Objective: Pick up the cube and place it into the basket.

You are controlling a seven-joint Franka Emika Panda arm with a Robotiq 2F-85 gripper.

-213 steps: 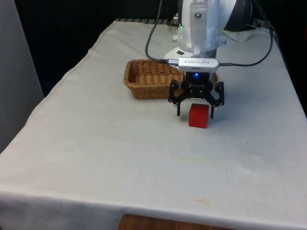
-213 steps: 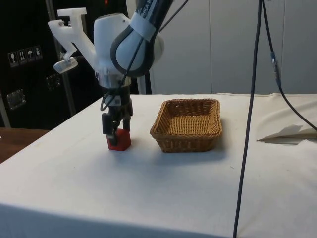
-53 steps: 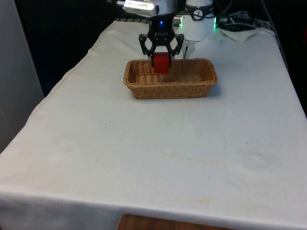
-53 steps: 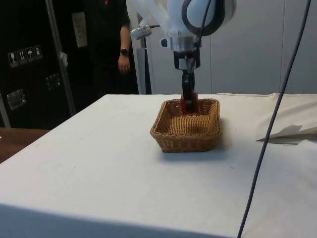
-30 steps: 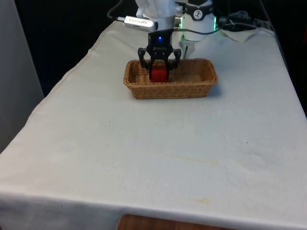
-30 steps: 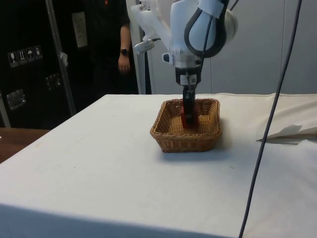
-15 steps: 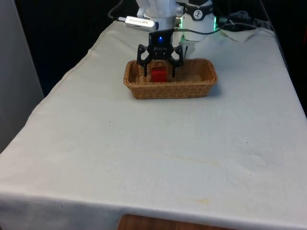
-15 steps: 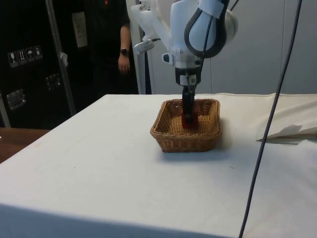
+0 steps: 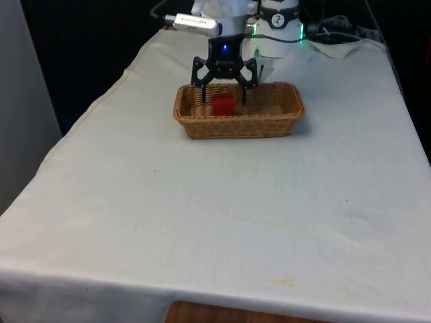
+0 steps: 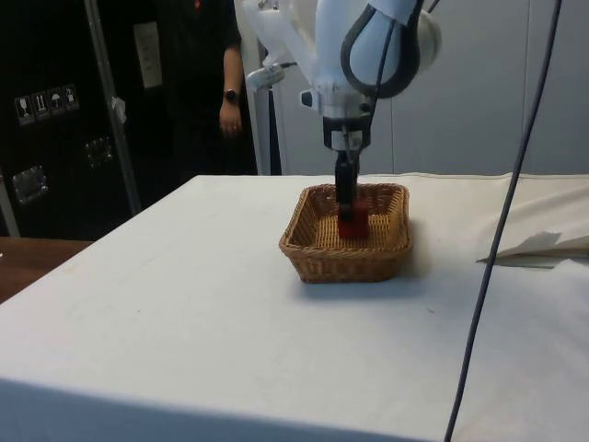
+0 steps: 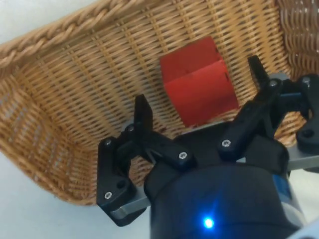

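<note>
The red cube (image 9: 223, 105) lies on the floor of the woven wicker basket (image 9: 279, 123), towards the end at the front view's left. From the side it is the red cube (image 10: 352, 226) low inside the basket (image 10: 313, 253). My gripper (image 9: 223, 95) hangs open just above the cube, one finger on each side, touching nothing. Seen from the wrist, the cube (image 11: 198, 80) rests free on the wicker (image 11: 75, 89), and the gripper (image 11: 199, 102) has its fingers spread wider than the cube.
White cloth covers the table (image 9: 202, 222) around the basket. A person (image 10: 207, 83) in dark clothes stands behind the table's far side. A black cable (image 10: 502, 221) hangs down at the side view's right. Crumpled cloth (image 10: 538, 247) lies near it.
The fingers have opened and let go of the cube, which now rests on the basket floor. The gripper has risen slightly above it.
</note>
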